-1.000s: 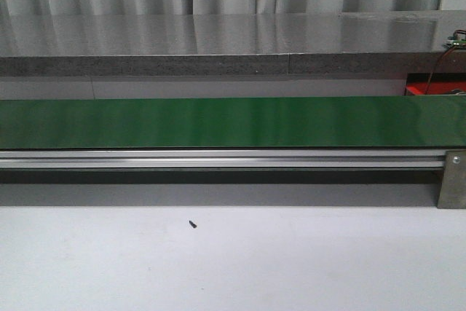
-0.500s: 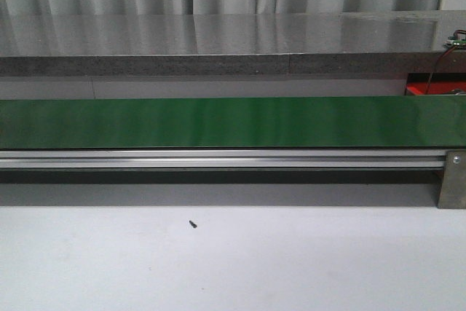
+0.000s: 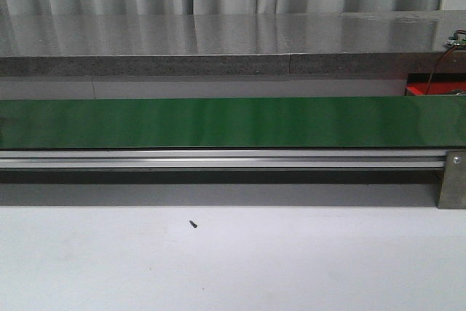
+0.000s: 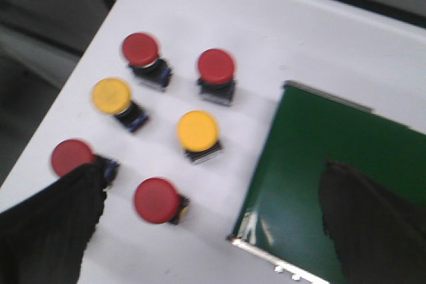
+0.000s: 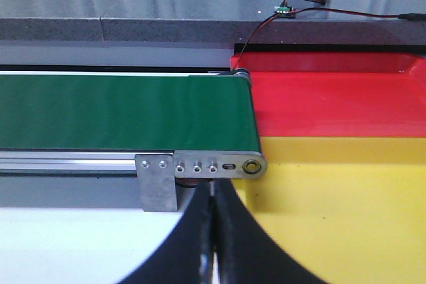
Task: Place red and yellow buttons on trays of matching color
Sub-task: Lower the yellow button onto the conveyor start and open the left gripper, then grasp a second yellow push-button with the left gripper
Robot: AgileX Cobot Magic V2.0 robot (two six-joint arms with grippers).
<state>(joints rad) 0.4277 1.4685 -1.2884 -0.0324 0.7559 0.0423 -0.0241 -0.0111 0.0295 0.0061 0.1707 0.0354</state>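
In the left wrist view several red buttons and two yellow buttons stand on the white table beside the end of the green belt point(image 4: 333, 157). One red button point(image 4: 156, 199) lies between the fingers of my open left gripper point(image 4: 210, 177), which holds nothing. Another red button point(image 4: 72, 157) sits at the tip of one finger point(image 4: 53, 224). The nearer yellow button point(image 4: 198, 130) is just beyond. In the right wrist view my right gripper point(image 5: 213, 191) is shut and empty, in front of the yellow tray point(image 5: 333, 204). The red tray point(image 5: 333, 98) lies behind it.
The green conveyor belt point(image 3: 233, 121) runs across the front view on an aluminium rail point(image 3: 218, 159). A corner of the red tray point(image 3: 431, 89) shows at the far right. A small black speck point(image 3: 193, 223) lies on the white table. A wired board point(image 5: 286, 10) sits on the grey ledge.
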